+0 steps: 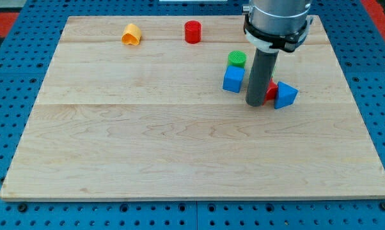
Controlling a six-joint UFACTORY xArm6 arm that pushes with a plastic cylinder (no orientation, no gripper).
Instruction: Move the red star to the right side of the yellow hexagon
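My tip (256, 102), no hand to open, touches red star (270, 91); push left toward yellow hexagon (132, 34), skirting blue cube (233, 80).

Your arm ends in a wide grey metallic cylinder ringed by a black collar with a white band; below it hangs a straight dark rod (259, 73), matte and round.

The wooden board (148, 147) is holding a yellow block (132, 34), red cylinder (192, 31), green cylinder (236, 59), blue cube (233, 80), blue triangle (285, 95) and a mostly hidden red block (271, 90).
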